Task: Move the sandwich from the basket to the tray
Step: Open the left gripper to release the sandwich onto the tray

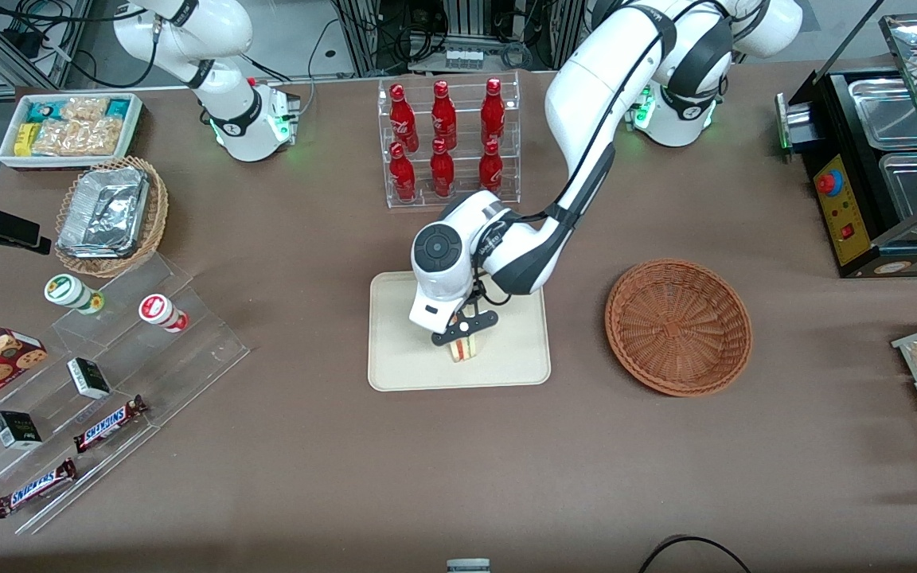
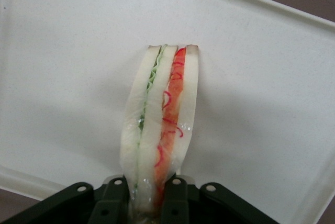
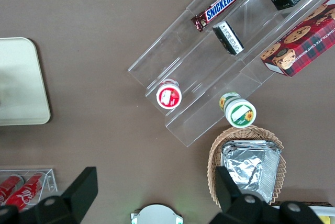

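Red bottles (image 1: 446, 143) in rack; foil container (image 1: 104, 211); Snickers (image 1: 111, 422).

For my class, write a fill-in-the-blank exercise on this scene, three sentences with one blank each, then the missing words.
1. The pincer is shut on the ____.
2. The sandwich is held over the cream ____.
3. The reddish-brown basket beside the tray holds ____.

Missing words: sandwich; tray; nothing

Tray (image 3: 21, 85) corner on brown table (image 3: 104, 35). Clear stepped rack (image 3: 209, 77) holds Snickers bar (image 3: 217, 7), two dark boxes (image 3: 229, 37), red-lidded cup (image 3: 168, 96), green-lidded cup (image 3: 238, 110). Cookie box (image 3: 298, 43) beside rack. Foil container (image 3: 251, 169) in tan basket (image 3: 215, 156). Red bottles (image 3: 21, 186) in clear case.
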You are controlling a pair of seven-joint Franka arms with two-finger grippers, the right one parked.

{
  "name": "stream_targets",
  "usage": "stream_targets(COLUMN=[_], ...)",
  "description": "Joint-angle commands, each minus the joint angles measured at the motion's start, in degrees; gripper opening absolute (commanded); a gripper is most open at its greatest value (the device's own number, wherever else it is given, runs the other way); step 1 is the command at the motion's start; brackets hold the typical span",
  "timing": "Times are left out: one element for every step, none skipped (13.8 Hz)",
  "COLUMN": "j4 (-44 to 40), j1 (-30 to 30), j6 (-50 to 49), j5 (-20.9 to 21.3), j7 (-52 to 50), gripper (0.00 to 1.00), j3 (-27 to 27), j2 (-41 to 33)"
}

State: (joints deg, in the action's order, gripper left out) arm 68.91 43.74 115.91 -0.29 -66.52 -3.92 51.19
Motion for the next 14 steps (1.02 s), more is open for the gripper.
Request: stream_targets(j4=[-2.4, -2.4, -2.4, -2.4, -2.4, -2.4, -2.4, -2.4, -2.4, -2.4, -2.4, -2.4, -2.5, -2.4], j1=[1.1, 1.0, 1.0, 1.0, 0.8, 0.6, 0.6, 0.4, 0.3, -0.1, -1.7, -2.8, -3.0, -4.0], j6=[-2.1, -2.4, -2.4, -2.5, -3.7, -4.9, -5.4, -6.4, -8.1, -9.4, -10.9, -12.5, -14.5, -15.7], j5=[-0.1, -0.1, -0.1, -0.1, -0.1, -0.1, -0.1, -0.1, -0.1, -0.2, -0.4, -0.2, -0.1, -0.3], j7=[-1.1, -1.0, -1.0, -1.0, -1.0, -0.9, -0.9, -0.5, -0.3, -0.1, 0.7, 4.9, 11.0, 13.4], gripper=[1.0, 1.0, 1.0, 1.0, 1.0, 1.0, 1.0, 1.0, 1.0, 1.0, 1.0, 1.0, 1.0, 1.0], j3=[1.3, 1.4, 1.4, 1.3, 1.4, 1.4, 1.4, 1.4, 1.5, 1.5, 1.5, 1.3, 1.5, 2.1], j2=[-0.2, -0.6, -1.3, -2.2, -3.3, -4.6, -6.3, -7.8, -9.1, -10.4, -11.4, -11.8, -12.4, -14.0])
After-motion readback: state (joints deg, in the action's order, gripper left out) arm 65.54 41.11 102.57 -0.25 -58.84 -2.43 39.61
